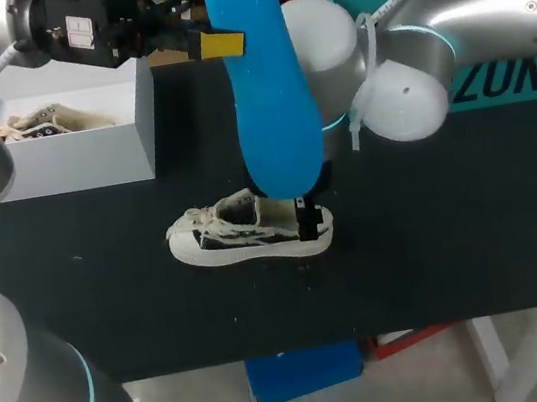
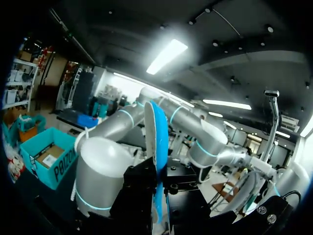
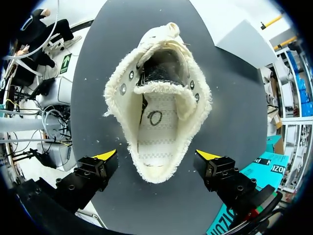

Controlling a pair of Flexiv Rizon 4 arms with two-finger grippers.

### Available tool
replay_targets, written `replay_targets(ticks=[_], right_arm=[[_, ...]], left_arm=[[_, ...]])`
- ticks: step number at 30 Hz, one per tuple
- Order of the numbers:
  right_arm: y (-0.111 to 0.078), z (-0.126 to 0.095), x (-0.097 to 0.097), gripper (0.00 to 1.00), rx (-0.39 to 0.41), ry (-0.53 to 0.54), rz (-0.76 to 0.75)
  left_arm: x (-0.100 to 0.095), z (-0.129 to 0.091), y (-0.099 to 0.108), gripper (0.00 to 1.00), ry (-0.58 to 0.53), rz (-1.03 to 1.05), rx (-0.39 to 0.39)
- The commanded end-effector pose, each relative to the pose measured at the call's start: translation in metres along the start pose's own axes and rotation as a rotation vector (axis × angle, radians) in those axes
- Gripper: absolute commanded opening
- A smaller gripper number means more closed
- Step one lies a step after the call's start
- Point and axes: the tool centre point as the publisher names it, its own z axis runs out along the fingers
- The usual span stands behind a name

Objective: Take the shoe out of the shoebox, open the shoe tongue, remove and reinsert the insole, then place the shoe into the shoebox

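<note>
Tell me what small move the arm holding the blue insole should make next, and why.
Probably lower the insole so its bottom end enters the shoe. The left tool holds it upright high above the shoe, the opening is spread wide with no blue inside, and the right tool sits open around the heel.

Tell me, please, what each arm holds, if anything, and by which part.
The left gripper holds the insole near its upper end; the right gripper is open over the shoe, holding nothing.
</note>
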Motion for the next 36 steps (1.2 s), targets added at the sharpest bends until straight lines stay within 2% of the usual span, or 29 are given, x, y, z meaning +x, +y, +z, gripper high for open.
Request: replay_targets(ticks=[1,8,13,15,31,36], right_arm=[[0.0015,0.0012,0.0008,1.0,0.022,-0.001,0.004],[0.0001,0.0022,0.0012,1.0,-0.016,0.004,0.001],[0.0004,0.0026,0.001,1.0,-0.105,0.013,-0.024],[0.0008,0.0019,0.0,1.0,-0.175,0.015,-0.03],[0.0032,0.0052,-0.0015,1.0,-0.574,0.082,0.0],[0.0015,0.0082,0.0004,1.0,-0.659,0.079,0.027]], left_arm=[[-0.001,0.0011,0.001,0.0,0.0,0.001,0.001],[-0.001,0.0011,0.001,0.0,0.0,0.001,0.001],[-0.001,0.0011,0.001,0.0,0.0,0.001,0.001],[-0.001,0.0011,0.001,0.0,0.0,0.001,0.001],[-0.001,0.0011,0.001,0.0,0.0,0.001,0.001],[-0.001,0.0011,0.001,0.0,0.0,0.001,0.001]])
